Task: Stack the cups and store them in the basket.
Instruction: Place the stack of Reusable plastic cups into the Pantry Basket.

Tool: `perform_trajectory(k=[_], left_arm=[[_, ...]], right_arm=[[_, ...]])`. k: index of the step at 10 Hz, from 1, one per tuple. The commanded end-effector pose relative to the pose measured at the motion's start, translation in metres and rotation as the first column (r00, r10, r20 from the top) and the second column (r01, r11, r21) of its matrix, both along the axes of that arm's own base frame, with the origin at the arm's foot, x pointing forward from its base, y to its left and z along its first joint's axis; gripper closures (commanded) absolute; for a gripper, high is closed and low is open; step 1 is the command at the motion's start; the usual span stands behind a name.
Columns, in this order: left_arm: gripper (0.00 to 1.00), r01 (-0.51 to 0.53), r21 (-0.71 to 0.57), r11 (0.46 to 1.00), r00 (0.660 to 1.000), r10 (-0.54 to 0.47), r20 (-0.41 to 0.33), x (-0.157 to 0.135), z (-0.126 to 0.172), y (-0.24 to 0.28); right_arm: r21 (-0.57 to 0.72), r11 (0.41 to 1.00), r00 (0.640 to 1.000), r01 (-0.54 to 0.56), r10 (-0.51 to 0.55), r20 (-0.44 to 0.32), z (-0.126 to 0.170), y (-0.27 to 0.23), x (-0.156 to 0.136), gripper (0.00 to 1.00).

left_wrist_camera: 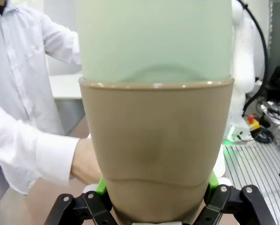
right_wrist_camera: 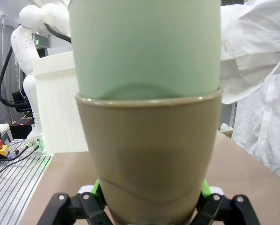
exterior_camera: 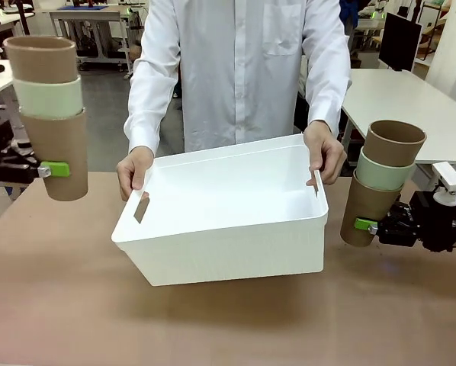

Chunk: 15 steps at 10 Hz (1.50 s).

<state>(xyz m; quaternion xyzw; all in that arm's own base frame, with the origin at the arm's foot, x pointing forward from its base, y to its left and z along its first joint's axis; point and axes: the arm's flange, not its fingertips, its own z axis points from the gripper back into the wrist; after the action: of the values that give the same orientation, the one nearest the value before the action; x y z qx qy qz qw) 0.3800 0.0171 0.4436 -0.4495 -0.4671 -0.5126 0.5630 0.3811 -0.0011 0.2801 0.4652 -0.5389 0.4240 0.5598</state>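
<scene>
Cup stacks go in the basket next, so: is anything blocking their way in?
Nothing visible does. The basket sits open and tilted between the left stack and right stack; the person's hands grip its side rims.

The basket (exterior_camera: 220, 252) tilts over the middle of the counter (exterior_camera: 60, 305). A person stands behind the basket, with a hand (exterior_camera: 134, 169) on one end and another hand (exterior_camera: 325, 152) on the other. Left of the basket, raised higher, hangs the left stack of cups (exterior_camera: 51, 114). Right of the basket hangs the right stack of cups (exterior_camera: 380, 183).
</scene>
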Motion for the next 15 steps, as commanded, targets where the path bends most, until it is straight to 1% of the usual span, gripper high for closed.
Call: perform_trajectory(k=[1, 3, 4, 6, 10, 12, 15], left_arm=[[0.16, -0.01, 0.143, 0.99, 1.0, 0.014, -0.026, -0.021, 0.039, -0.048], [0.16, -0.042, 0.266, 0.963, 0.998, 0.053, -0.036, -0.032, 0.062, -0.099], [0.16, -0.063, 0.346, 0.936, 0.997, 0.074, -0.019, -0.036, 0.072, -0.129], [0.16, -0.08, 0.472, 0.878, 0.996, 0.092, -0.002, -0.036, 0.076, -0.175], [0.16, -0.105, 0.656, 0.747, 0.994, 0.107, 0.037, -0.017, 0.065, -0.232], [0.16, -0.091, 0.726, 0.682, 0.994, 0.106, 0.026, -0.001, 0.051, -0.254], [0.16, -0.059, 0.784, 0.618, 0.993, 0.113, -0.015, 0.012, 0.022, -0.274]], right_arm=[[0.0, 1.0, 1.0, 0.005, -0.005, 0.003, 0.005, 0.001, 0.002, 0.16], [0.0, 1.0, 1.0, 0.005, -0.005, 0.003, 0.005, 0.001, 0.002, 0.16], [0.0, 1.0, 1.0, 0.005, -0.005, 0.003, 0.005, 0.001, 0.002, 0.16], [0.0, 1.0, 1.0, 0.005, -0.005, 0.003, 0.005, 0.001, 0.002, 0.16], [0.0, 1.0, 1.0, 0.005, -0.005, 0.003, 0.005, 0.001, 0.002, 0.16], [0.0, 1.0, 1.0, 0.005, -0.005, 0.003, 0.005, 0.001, 0.002, 0.16], [0.0, 1.0, 1.0, 0.005, -0.005, 0.003, 0.005, 0.001, 0.002, 0.16]])
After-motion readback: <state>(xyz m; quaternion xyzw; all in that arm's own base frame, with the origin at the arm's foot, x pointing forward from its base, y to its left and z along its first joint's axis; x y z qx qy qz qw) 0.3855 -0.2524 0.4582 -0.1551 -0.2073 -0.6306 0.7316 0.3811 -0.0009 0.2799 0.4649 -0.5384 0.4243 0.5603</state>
